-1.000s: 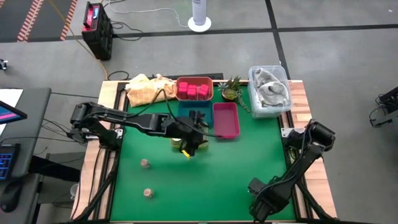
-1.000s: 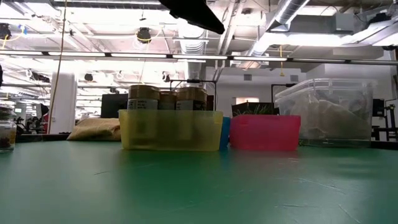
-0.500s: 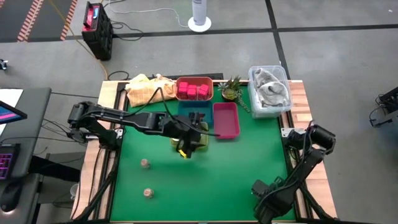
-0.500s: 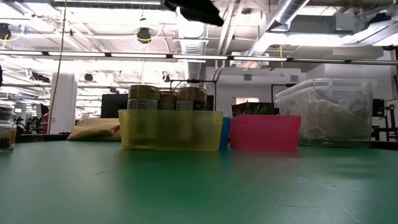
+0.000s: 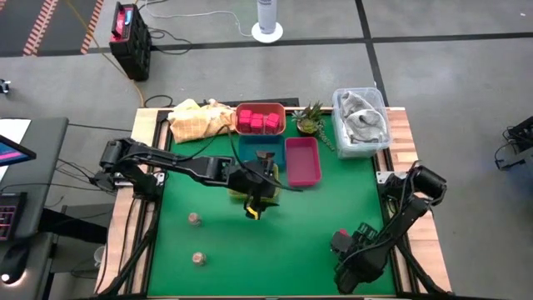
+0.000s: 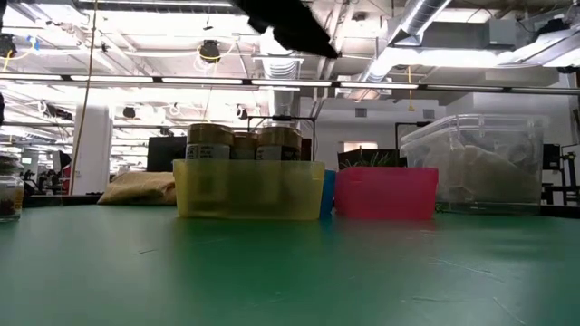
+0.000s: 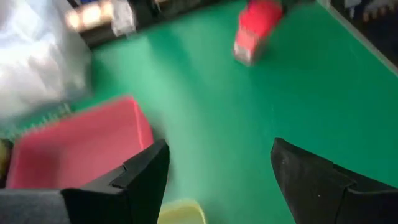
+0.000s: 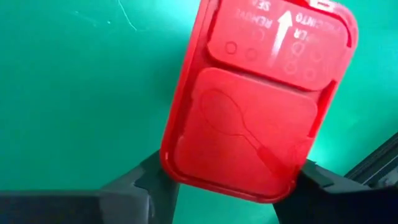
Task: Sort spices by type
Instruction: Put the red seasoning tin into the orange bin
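Observation:
A red spice packet [image 8: 255, 99] with a flat lid sits between the fingers of my right gripper [image 8: 227, 180], near the table's front right [image 5: 343, 244]. The left wrist view shows the same packet [image 7: 254, 31] farther off. My left gripper [image 7: 217, 168] stands open over the near edge of the yellow tray [image 5: 254, 187], which holds cream-topped jars [image 6: 231, 143]. More pink packets [image 5: 258, 122] lie in the red tray at the back. A dark piece [image 5: 265, 155] lies in the blue tray. Two tiny jars [image 5: 194, 219] [image 5: 198, 258] stand on the green mat at the left. My right gripper pinches the red packet between its two fingers, one on each long side near one end [image 8: 177, 168]. The fingers slant downward toward the table, and the lid with its arrow faces the wrist camera. Whether the packet is clear of the mat, I cannot tell.
An empty pink tray [image 5: 302, 160] stands right of the yellow tray. At the back are a yellow cloth [image 5: 196, 119], a small plant [image 5: 310, 119] and a clear lidded bin [image 5: 361, 121]. Bare green mat [image 5: 308, 217] lies between the two grippers.
In the high view a red packet now shows at my right gripper's tip, where none showed in the earlier frames. That gripper has shifted slightly toward the table's back.

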Tool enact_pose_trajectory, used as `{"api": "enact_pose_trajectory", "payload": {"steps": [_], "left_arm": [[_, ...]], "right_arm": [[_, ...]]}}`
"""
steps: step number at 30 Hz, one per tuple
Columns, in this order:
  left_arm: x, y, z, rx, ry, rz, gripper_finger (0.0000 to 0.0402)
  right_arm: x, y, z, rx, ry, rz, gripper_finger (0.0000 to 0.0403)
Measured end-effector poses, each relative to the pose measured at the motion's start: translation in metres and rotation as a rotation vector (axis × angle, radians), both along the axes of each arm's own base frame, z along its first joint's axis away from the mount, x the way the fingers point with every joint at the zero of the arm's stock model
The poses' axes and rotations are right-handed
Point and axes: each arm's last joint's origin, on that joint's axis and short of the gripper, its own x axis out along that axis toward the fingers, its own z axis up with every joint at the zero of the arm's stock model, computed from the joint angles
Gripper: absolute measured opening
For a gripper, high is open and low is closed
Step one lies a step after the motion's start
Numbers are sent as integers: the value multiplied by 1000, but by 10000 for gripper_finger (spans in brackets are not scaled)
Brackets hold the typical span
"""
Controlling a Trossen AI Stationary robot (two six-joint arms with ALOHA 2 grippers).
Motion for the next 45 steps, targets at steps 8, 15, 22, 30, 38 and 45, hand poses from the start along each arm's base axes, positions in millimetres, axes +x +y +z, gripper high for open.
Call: {"api": "enact_pose_trajectory", "payload": {"steps": [8, 15, 22, 30, 38, 45], "left_arm": [[12, -6, -13, 32, -10, -32, 267], [12, -6, -12, 44, -14, -40, 267], [20, -10, -26, 26, 7, -62, 267], [22, -15, -30, 31, 15, -68, 267], [15, -12, -31, 40, 80, -35, 267], [9, -13, -25, 34, 93, 15, 267]], "right_arm": [[13, -15, 0, -53, 4, 131, 191], [14, -27, 4, -111, 55, 158, 170], [6, -36, 29, -125, -69, 118, 189], [-3, -57, 24, -86, -188, 66, 248], [-2, -58, 23, -73, -181, 63, 252], [6, -45, 8, -112, -318, -14, 252]]}}
